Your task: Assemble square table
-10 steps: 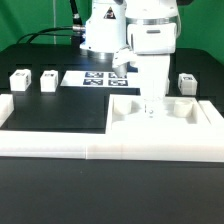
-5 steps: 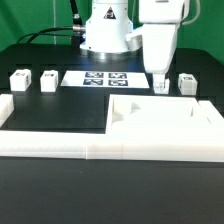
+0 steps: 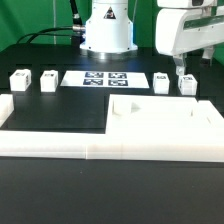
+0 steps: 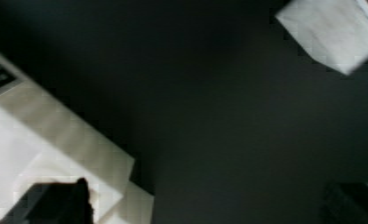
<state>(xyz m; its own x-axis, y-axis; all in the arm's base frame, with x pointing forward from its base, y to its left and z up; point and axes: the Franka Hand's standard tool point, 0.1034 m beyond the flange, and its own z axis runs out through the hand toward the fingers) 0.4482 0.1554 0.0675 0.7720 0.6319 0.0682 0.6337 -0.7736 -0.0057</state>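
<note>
The square table's white slab (image 3: 165, 120) lies flat at the exterior view's right, against the low white border wall (image 3: 60, 150). Two white legs (image 3: 18, 79) (image 3: 48, 80) stand at the back left. Two more legs (image 3: 162, 82) (image 3: 187, 84) stand behind the slab. My gripper (image 3: 182, 68) hangs above and just behind the rightmost leg, open and empty. In the wrist view the gripper (image 4: 202, 205) shows dark fingertips (image 4: 56, 205) far apart over black table. The slab's edge (image 4: 39, 140) runs beside one fingertip, and a white leg (image 4: 341, 30) lies farther off.
The marker board (image 3: 95, 77) lies flat at the back centre, in front of the arm's white base (image 3: 105, 30). The border wall runs along the front and up the left side. Black table mat (image 3: 60, 110) lies between wall and marker board.
The gripper rose off the slab and moved up and to the exterior view's right, ending above the right-hand legs. The slab and legs stayed where they were.
</note>
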